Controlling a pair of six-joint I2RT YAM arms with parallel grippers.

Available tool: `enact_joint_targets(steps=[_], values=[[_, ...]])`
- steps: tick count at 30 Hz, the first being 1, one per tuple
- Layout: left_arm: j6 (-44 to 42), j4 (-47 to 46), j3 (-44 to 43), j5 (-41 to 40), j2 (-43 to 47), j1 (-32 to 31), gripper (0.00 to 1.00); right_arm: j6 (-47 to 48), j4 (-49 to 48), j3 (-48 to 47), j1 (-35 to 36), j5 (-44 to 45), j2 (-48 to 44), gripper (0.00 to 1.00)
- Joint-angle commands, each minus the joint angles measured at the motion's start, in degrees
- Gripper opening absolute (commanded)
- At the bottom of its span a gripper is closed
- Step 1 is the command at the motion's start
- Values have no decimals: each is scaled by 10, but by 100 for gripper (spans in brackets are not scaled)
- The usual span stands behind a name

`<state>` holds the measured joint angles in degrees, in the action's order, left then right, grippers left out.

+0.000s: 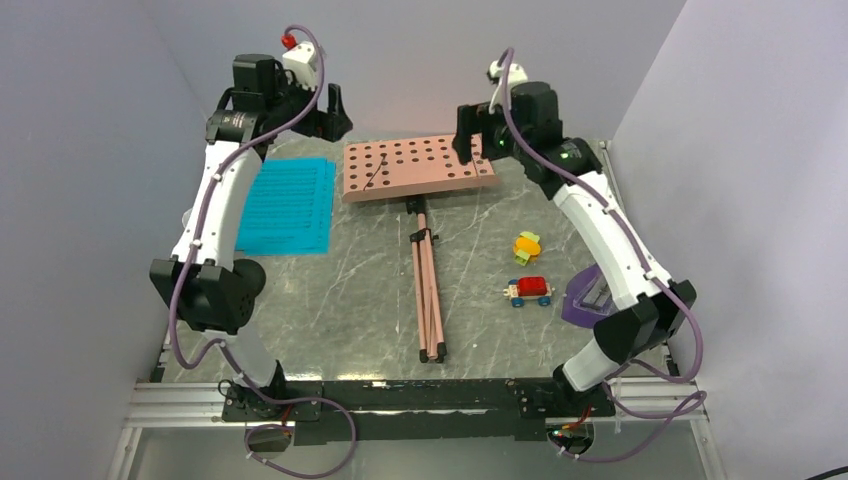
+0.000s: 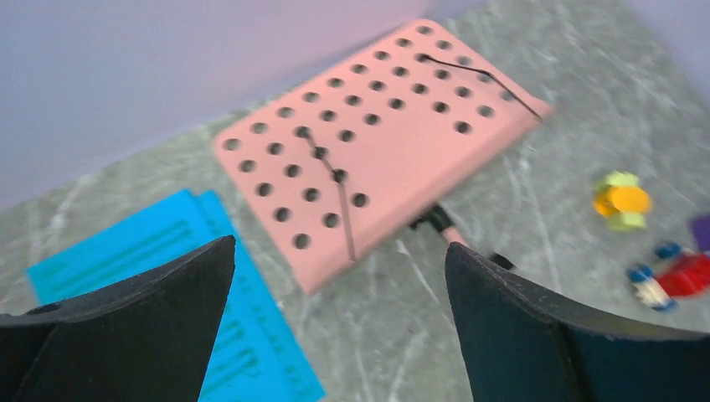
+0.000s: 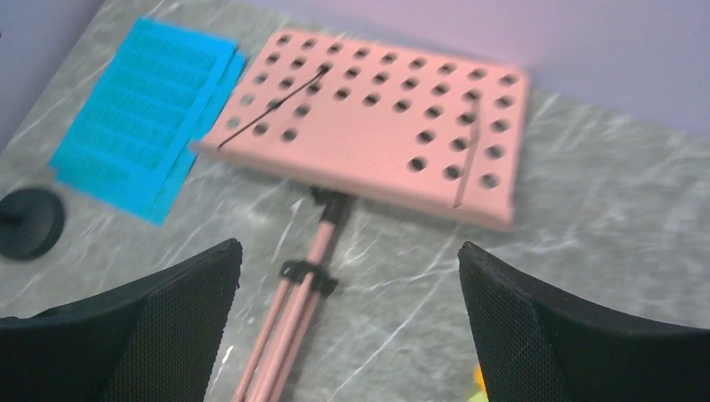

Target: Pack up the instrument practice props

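My left tool (image 1: 333, 108) and right tool (image 1: 468, 132) hang wide open, empty. The stand (image 1: 420, 168) lies folded flat between them (laid down for packing, I judge), pages (image 1: 290, 205) below the left, metronome (image 1: 590, 298) beside the right arm.

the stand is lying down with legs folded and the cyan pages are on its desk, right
Not quite. The pages lie on the table left of the desk, not on it, as the top view shows. The stand does lie down, legs folded.
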<state>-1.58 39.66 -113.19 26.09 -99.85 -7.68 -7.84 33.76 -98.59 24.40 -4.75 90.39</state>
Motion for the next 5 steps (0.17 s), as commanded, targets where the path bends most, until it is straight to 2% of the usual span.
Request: enact_joint_targets(steps=[1, 5], values=[[-14, -50, -18, -128, 8, 8, 99, 47, 75, -78, -6, 150, -14, 100], [-26, -51, -12, -155, -5, 8, 99, 51, 44, -72, -12, 138, -31, 100]])
